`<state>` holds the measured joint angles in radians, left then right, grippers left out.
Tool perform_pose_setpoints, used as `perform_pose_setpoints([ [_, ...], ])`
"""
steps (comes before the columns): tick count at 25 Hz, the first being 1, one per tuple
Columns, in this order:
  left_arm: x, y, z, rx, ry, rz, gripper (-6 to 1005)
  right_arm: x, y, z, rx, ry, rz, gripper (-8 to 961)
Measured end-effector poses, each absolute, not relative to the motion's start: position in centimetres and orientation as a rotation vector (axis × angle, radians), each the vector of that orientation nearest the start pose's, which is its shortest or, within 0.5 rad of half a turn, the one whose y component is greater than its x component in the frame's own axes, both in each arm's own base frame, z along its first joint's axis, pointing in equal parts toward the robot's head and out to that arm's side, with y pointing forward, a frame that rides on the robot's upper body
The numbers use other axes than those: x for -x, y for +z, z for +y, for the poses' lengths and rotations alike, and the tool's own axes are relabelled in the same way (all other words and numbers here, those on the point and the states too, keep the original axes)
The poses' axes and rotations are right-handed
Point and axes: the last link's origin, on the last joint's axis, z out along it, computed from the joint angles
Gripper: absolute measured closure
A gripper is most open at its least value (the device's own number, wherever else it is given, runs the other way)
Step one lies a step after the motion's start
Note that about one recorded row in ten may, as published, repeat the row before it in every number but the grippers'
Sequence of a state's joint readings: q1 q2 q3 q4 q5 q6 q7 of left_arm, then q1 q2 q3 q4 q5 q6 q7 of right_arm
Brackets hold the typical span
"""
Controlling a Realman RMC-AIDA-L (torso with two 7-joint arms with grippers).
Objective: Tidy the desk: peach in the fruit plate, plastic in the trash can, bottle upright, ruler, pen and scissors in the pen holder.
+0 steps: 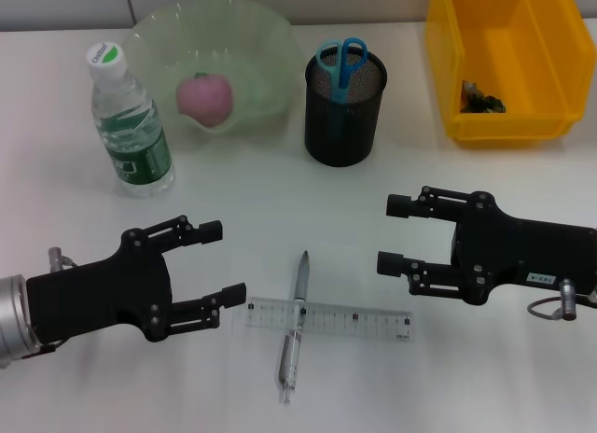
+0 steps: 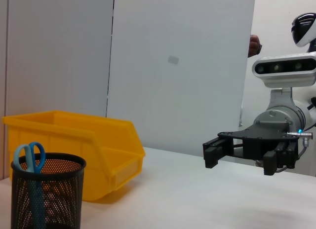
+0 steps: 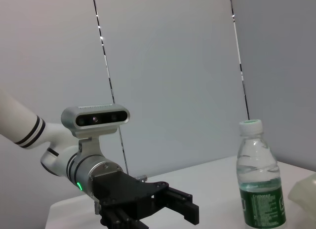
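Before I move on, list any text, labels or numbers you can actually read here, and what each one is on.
Nothing here reads cleanly.
Bottle cap: green and white logo with lettering, too blurred to read.
Bottle green label: white print, too small to read.
Ruler: scale marks and tiny numerals, unreadable.
Right gripper body: small white sticker with dark characters, unreadable.
Pen, pen holder, yellow bin: no text visible.

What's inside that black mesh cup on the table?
The black mesh pen holder holds a pair of blue-handled scissors, handles sticking up above the rim. Their blades are hidden by the mesh wall, and whatever else may lie at the bottom cannot be seen.
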<state>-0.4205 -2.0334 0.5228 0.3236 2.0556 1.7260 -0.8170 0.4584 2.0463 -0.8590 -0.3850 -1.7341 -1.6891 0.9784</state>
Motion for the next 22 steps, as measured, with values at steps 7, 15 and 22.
perform_pose_setpoints([
  [7, 30.26, -1.85, 25.38, 2.726, -0.903, -0.335, 201, -26.46, -2.85, 27.72, 2.765, 1.021, 0.364, 241],
  [15, 30.30, -1.67, 25.60, 2.726, -0.888, -0.324, 201, -26.29, -2.90, 27.95, 2.767, 1.019, 0.360, 240],
  [22, 30.16, -1.73, 25.72, 2.738, -0.886, -0.324, 201, -26.20, -2.95, 28.00, 2.768, 1.021, 0.358, 240],
])
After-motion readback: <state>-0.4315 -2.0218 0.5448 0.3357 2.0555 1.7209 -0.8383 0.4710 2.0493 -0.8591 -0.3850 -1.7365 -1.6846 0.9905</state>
